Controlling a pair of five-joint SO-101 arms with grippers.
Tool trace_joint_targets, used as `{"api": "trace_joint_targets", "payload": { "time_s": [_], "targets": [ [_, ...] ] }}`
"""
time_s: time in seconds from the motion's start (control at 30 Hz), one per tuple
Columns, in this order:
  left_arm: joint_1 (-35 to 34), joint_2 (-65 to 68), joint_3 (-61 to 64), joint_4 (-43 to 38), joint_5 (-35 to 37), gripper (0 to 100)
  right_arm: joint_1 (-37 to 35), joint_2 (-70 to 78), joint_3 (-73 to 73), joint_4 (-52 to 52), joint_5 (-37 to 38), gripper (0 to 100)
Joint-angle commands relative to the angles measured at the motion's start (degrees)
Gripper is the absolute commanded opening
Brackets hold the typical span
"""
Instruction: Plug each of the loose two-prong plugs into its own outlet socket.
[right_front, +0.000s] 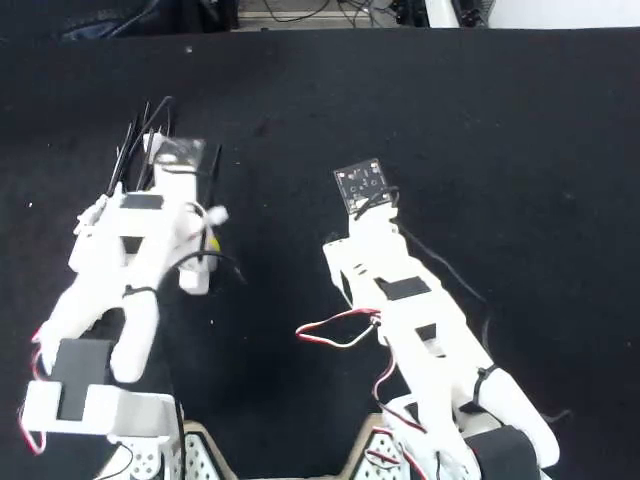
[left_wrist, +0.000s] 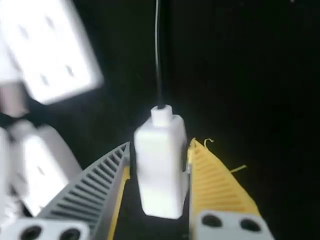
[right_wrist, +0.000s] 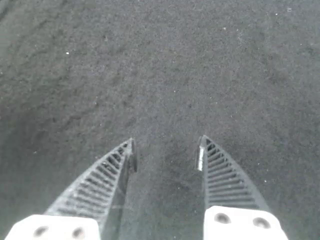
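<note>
My left gripper (left_wrist: 161, 145) is clamped on the white two-prong plug (left_wrist: 160, 170), near the white outlet block (left_wrist: 50, 50) but apart from it. The right gripper (right_wrist: 166, 150) hangs half open and empty over the black cloth (right_wrist: 200, 60). I can't see the prongs, so I risk missing the slots and shoving the block away.

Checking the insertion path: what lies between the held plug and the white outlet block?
Only bare black table separates plug from outlet block, per the left wrist view.
</note>
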Motion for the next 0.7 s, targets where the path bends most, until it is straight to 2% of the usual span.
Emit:
{"api": "trace_joint_targets", "payload": {
  "time_s": [0.0,0.13,0.4,0.57,0.67],
  "targets": [
    [7.08,-0.26,-0.57,3.69,0.26,18,0.97,0.48,-3.30,-1.41,-0.53,19.0],
    [9.27,-0.35,-3.38,7.65,0.44,18,1.14,0.48,-3.38,-1.41,-0.53,19.0],
    [9.36,-0.35,-14.90,23.38,0.09,18,1.14,0.48,-3.47,-1.41,-0.53,19.0],
    [10.33,-0.70,-15.96,24.18,0.09,18,1.05,0.48,-3.56,-1.49,-0.53,19.0],
    [6.55,-4.92,-15.69,24.35,0.00,18,1.05,0.48,-3.47,-1.49,-0.53,19.0]
  ]
}}
